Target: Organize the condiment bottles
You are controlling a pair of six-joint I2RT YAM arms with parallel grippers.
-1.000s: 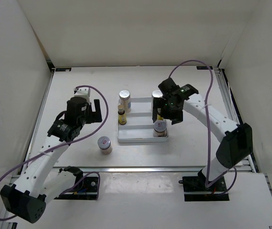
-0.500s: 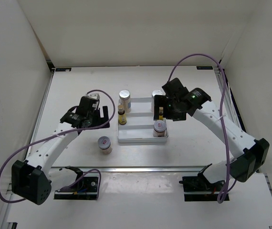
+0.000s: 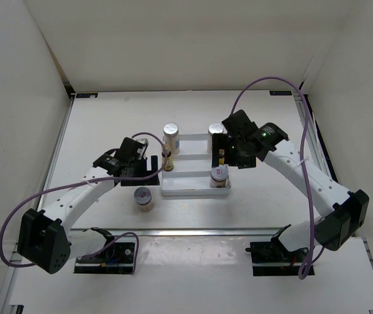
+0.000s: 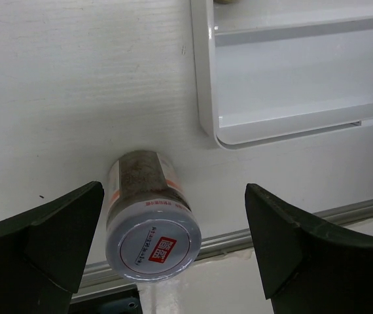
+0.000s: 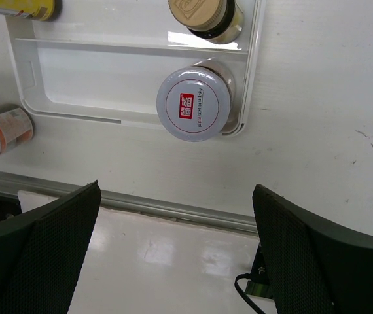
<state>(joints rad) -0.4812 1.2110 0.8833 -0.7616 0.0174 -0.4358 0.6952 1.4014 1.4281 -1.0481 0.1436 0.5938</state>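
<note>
One squat jar with a red-marked silver lid (image 3: 143, 196) stands on the table left of the white ridged tray (image 3: 190, 191). My left gripper (image 3: 150, 167) hovers open just beyond it. In the left wrist view this jar (image 4: 152, 226) sits below and between the fingers, nearer the left one (image 4: 55, 229). A second squat jar (image 3: 219, 174) stands in the tray's near right corner. My right gripper (image 3: 224, 152) hangs open above it, empty, and the jar's lid (image 5: 194, 103) lies ahead of its fingers. Two white silver-capped bottles (image 3: 171, 135) (image 3: 214, 131) and two thin amber ones (image 3: 167, 159) (image 3: 220, 156) stand at the tray's ends.
A grey metal rail (image 3: 193, 230) runs along the table's near edge, with the arm bases and cables just in front of it. White walls close the table on three sides. The tray's middle slots (image 4: 291, 78) hold nothing.
My left arm has swung right toward the tray's left end, ending over the loose jar. The right gripper has lifted a little and stays over the tray's right end. No bottle has moved.
</note>
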